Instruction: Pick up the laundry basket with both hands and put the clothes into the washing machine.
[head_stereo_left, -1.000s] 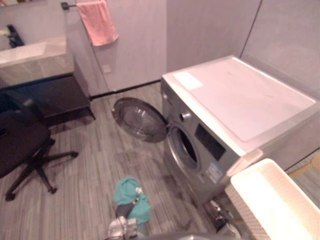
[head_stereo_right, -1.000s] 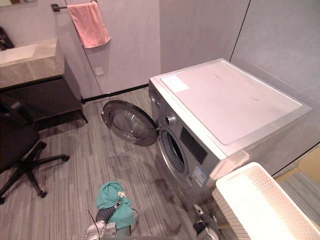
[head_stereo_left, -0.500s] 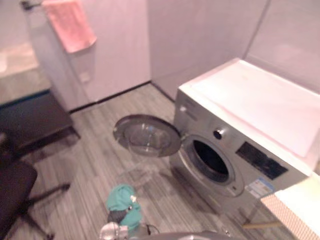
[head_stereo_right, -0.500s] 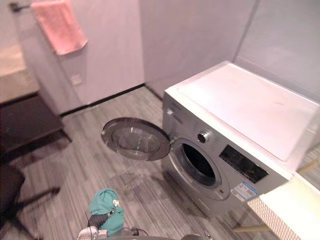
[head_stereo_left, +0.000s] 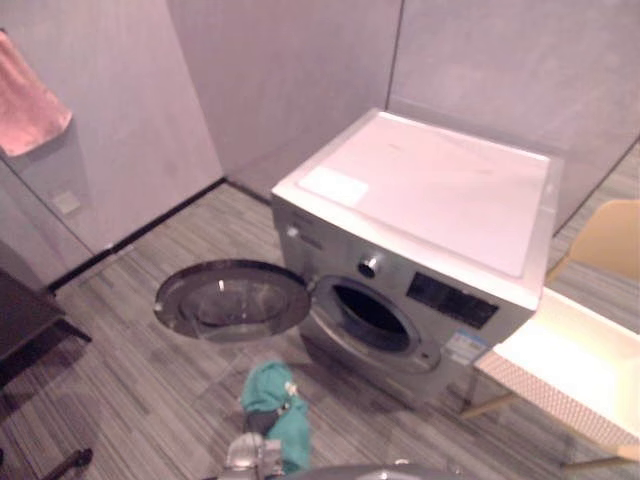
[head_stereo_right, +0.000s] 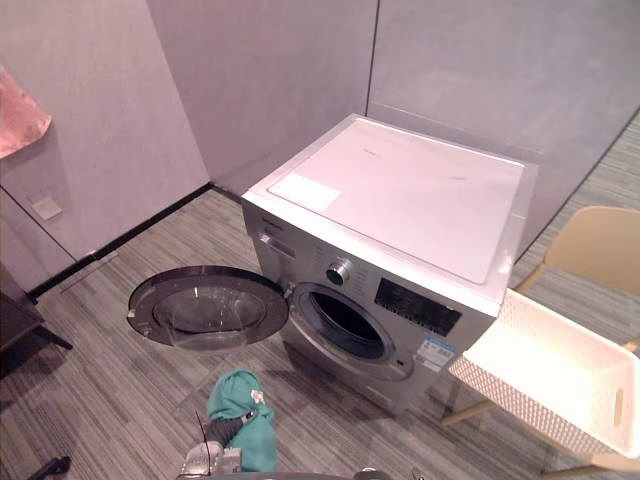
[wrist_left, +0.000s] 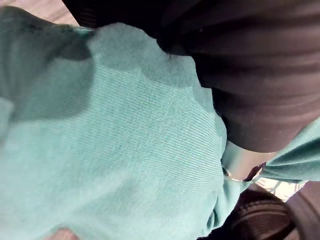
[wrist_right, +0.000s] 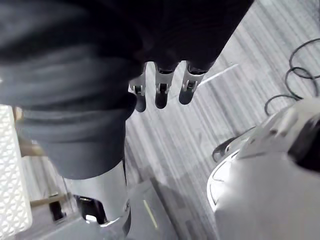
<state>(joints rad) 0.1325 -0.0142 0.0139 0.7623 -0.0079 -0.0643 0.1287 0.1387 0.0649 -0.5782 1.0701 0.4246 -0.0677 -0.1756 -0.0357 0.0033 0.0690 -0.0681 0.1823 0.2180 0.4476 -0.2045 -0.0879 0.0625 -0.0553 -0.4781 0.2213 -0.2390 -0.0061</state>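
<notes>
Teal garment (wrist_left: 115, 150) bunched, fine ribbed knit; white perforated laundry basket (head_stereo_right: 500, 398).

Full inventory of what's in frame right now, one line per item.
washing machine: 1, silver with white top, in the corner
washer door: 1, dark round glass, swung open on the machine's left
garment: 1, teal, around the left hand, before the drum opening
laundry basket: 1, white perforated, on the chair, right of the machine
chair: 1, beige, far right
towel: 1, pink, left wall
wall socket: 1, white, left wall
left hand: dark cover, wrapped in the garment
right hand: fingers straight, empty, above the floor
</notes>
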